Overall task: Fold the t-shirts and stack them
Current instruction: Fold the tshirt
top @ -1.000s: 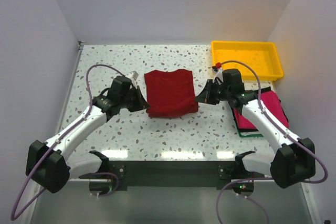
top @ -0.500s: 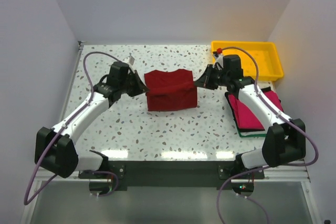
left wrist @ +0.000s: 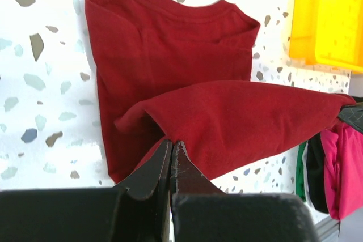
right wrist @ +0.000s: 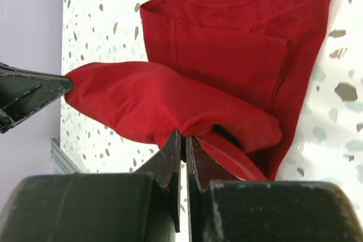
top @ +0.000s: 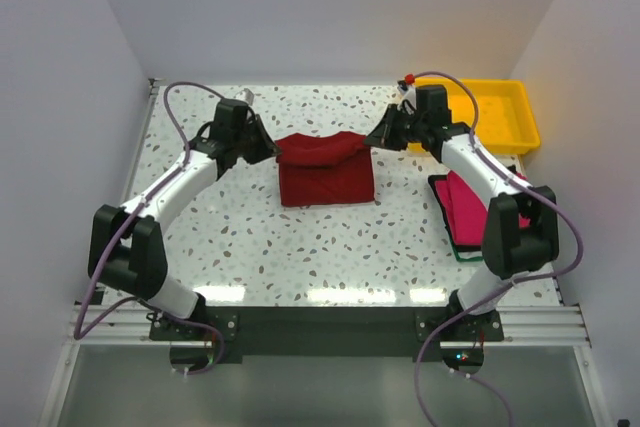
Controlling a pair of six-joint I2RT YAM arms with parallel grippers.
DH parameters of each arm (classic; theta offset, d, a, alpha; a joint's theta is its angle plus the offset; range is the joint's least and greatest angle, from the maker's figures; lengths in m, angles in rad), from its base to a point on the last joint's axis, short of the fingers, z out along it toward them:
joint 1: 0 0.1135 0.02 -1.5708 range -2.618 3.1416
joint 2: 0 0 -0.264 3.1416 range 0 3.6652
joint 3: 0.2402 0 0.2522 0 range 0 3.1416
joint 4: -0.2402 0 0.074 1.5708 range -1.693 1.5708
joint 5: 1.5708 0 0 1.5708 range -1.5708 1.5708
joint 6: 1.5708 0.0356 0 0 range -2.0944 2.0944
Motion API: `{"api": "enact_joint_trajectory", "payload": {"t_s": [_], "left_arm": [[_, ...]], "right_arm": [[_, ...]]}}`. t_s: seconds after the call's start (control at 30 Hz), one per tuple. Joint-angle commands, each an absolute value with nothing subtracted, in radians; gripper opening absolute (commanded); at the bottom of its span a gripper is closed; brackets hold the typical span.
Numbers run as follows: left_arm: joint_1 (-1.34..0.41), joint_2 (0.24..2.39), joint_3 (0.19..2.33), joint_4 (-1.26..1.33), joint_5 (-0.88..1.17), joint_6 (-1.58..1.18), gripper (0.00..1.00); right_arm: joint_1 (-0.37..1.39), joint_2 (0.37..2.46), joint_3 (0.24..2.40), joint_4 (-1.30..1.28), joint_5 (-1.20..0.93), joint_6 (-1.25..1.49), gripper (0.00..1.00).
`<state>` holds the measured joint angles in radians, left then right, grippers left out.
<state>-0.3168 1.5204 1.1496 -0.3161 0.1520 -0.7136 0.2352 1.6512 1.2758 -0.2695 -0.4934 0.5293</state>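
Five t-shirts: one maroon t-shirt (top: 325,175) at mid-worktop (top: 300,247), plus one pink t-shirt (left wrist: 343,162), one black t-shirt, one white t-shirt and one green t-shirt (left wrist: 299,166) piled at the right edge. One yellow tray (top: 495,115) in the far right corner.

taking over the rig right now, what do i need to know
Left claw: shut on the maroon t-shirt, left corner of its hem.
Right claw: shut on the hem's right corner.
The hem hangs raised between them over the shirt's lower half, collar flat on the table.
Done: stack of folded t-shirts at right, pink on top.
Left: lay the hem down, finish folding, add it to the stack.
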Motion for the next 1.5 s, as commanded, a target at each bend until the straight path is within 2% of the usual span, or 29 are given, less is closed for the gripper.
{"api": "enact_joint_trajectory", "payload": {"t_s": [0.0,0.33,0.83,1.1,1.47], "left_arm": [[-0.298,1.568,1.221,-0.244,0.118,-0.692,0.00],[-0.249,1.752,1.310,-0.207,0.137,-0.681,0.00],[-0.199,1.937,1.390,-0.114,0.196,-0.667,0.00],[-0.190,1.993,1.453,-0.118,0.265,-0.653,0.00],[-0.193,1.851,1.330,-0.052,0.275,-0.647,0.00]], "right_arm": [[0.229,1.707,1.351,-0.198,-0.503,0.508,0.00],[0.227,1.968,1.529,-0.126,-0.523,0.511,0.00],[0.212,2.151,1.623,-0.037,-0.522,0.540,0.00],[0.212,2.120,1.586,-0.032,-0.497,0.543,0.00],[0.210,1.899,1.428,-0.041,-0.430,0.523,0.00]]}}
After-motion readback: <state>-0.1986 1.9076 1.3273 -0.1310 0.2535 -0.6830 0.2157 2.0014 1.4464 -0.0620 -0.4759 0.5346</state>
